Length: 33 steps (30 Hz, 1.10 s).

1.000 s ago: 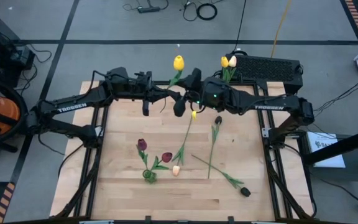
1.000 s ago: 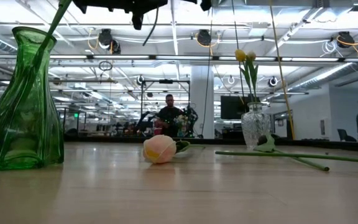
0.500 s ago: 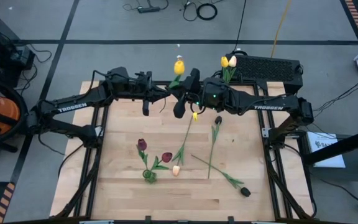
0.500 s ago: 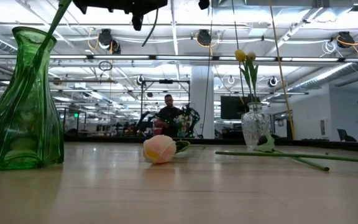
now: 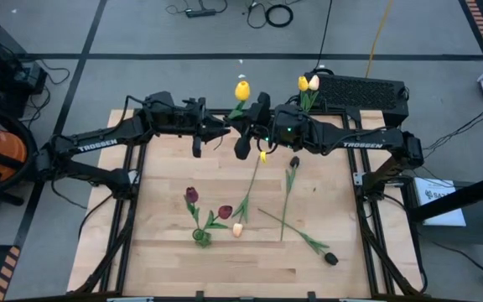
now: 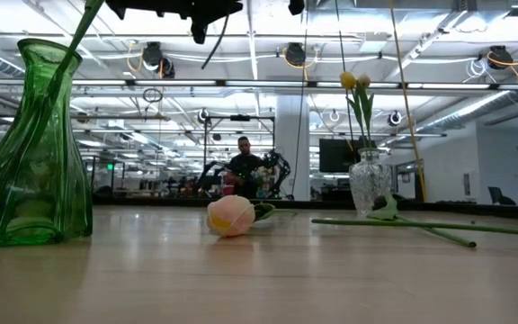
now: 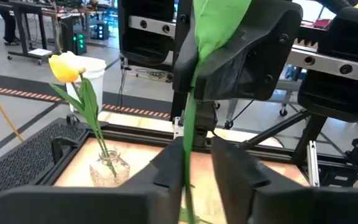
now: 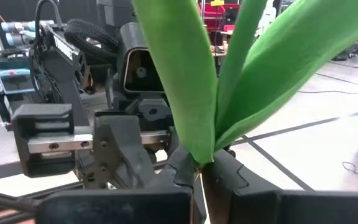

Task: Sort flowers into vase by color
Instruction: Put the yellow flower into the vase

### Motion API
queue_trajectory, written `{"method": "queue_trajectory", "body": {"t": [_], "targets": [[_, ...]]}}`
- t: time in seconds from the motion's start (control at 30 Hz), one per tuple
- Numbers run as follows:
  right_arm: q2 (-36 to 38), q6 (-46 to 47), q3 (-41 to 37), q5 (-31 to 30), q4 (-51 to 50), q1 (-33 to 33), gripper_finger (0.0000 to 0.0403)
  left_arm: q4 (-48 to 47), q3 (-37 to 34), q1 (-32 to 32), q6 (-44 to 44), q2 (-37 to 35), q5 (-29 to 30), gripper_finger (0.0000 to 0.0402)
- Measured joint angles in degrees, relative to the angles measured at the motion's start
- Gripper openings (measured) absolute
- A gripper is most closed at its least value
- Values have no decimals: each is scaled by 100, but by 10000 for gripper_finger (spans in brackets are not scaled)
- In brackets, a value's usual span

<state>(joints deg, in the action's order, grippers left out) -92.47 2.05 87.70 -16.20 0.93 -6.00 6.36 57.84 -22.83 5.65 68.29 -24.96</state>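
**Operator:** Handover point sits above the far edge of the counter [image 5: 166, 252], as I see it from overhead. My right end effector [image 5: 243, 126] has its fingers pinched tight on the stem of a yellow tulip [image 5: 241, 90]; in its wrist camera the green leaves [image 8: 229, 68] rise straight out of the clamped fingertips.

**Observer:** And the left one?

**Operator:** My left end effector [image 5: 223, 127] is right against the right one, facing it. Its fingers [image 7: 235, 171] stand partly apart, with the tulip stem [image 7: 189, 134] running up between them. I cannot tell whether they touch the stem.

**Observer:** Where are the rest of the flowers?

**Operator:** Two are in the clear glass vase [image 6: 369, 184] at the far right of the counter, a yellow head [image 5: 303, 83] and a cream one [image 5: 314, 82]. The green vase [image 6: 32, 148] stands toward the near left and has green stems in it, with a dark red tulip [image 5: 191, 195] above it in the overhead view. Another dark red head [image 5: 225, 211] and a peach head [image 6: 231, 216] lie just beside that vase. The peach tulip [image 5: 262, 155] lies mid-counter with its stem running toward the far side. A near-black tulip [image 5: 294, 162] lies right of it, and a second near-black one [image 5: 331, 258] lies near the right front corner; their stems cross.

**Observer:** Anyone behind?

**Operator:** One person [image 6: 244, 166] shows far back in the room.
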Motion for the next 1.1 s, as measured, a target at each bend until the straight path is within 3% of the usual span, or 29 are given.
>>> {"method": "queue_trajectory", "body": {"t": [0.17,0.4,0.53,0.63,0.8,0.9,1.1], "targets": [[281,-82,0,-364,-413,-13,5,-30,0,-55,2,-21,207,143],[1038,432,0,-843,-2260,-21,5,-624,2,-578,0,-533,306,152],[1422,1094,-47,-1895,-3895,42,5,-1086,3,-866,-56,-1038,419,152],[1840,1670,-466,-2510,-4491,63,5,-1560,4,-937,-303,-1402,789,152],[2936,2353,-1700,-3042,-4189,129,4,-2114,4,-933,-465,-1910,1088,152],[3491,2446,-2568,-3198,-3516,56,4,-2264,7,-935,-463,-2086,1116,152],[3873,2058,-3551,-3303,-2178,-406,4,-2302,7,-933,-459,-2162,1200,152]]}}
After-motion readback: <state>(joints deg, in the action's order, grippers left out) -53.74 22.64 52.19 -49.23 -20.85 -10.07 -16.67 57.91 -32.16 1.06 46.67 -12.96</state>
